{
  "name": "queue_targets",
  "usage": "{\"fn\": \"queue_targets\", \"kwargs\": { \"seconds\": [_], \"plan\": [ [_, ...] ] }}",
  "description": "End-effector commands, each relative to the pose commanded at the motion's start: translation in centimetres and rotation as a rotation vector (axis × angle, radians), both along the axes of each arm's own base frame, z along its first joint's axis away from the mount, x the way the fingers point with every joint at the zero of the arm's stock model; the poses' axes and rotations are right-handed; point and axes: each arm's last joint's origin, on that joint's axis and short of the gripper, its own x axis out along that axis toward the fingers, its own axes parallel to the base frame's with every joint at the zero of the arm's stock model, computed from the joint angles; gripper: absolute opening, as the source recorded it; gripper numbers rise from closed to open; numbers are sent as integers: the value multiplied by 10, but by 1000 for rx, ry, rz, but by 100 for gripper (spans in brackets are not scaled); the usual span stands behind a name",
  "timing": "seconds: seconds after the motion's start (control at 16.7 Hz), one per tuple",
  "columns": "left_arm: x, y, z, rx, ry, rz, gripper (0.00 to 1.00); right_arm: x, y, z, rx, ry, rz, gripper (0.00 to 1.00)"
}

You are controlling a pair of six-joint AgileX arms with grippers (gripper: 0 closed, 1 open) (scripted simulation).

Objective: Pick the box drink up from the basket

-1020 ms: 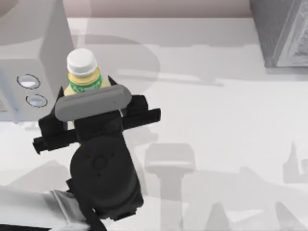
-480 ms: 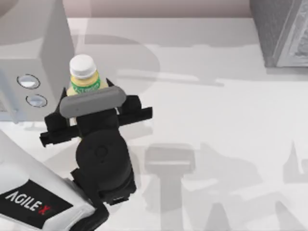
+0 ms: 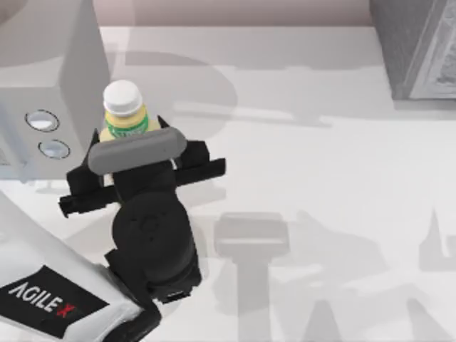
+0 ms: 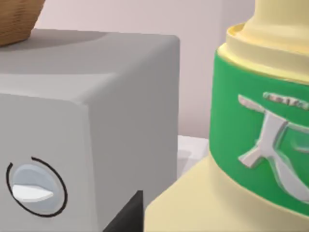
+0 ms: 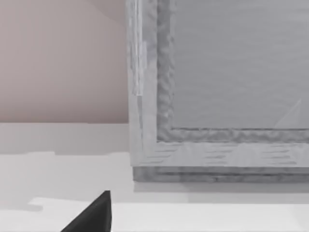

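1. L arm w/ AgileX marking is reaching in from the lower-left corner of the top view, wrist pointing toward the table's far-left side. The left gripper (image 3: 128, 139) is closing its black fingers on the box drink (image 3: 125, 114), gripping it at the body below the green label band.
2. The box drink is standing upright in that grip, white cap up, just beside the grey appliance (image 3: 50, 85) at the table's left. In the left wrist view the drink (image 4: 251, 135) is sitting close up beside that grey box (image 4: 87, 121), w/ a wicker basket (image 4: 17, 19) resting on top of it, apart from the drink.
3. Surface: pale white table (image 3: 320, 178), pinkish wall behind.
4. Far right: a grey framed cabinet (image 3: 417, 46) is standing at the corner.
5. R arm: a black fingertip (image 5: 94, 215) is showing in the right wrist view near that cabinet (image 5: 222, 87); can't tell its grip state.
6. Count: 1 drink, 2 round dials (image 3: 41, 120) on the appliance, 1 basket, 1 cabinet.
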Motion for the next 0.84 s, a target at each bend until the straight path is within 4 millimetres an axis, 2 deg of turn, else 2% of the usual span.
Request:
{"fn": "queue_targets", "kwargs": {
  "seconds": [0.48, 0.84],
  "plan": [
    [0, 0, 0, 0, 0, 0, 98, 0, 0, 0, 0, 0, 0, 100],
    [0, 0, 0, 0, 0, 0, 100, 0, 0, 0, 0, 0, 0, 100]
  ]
}}
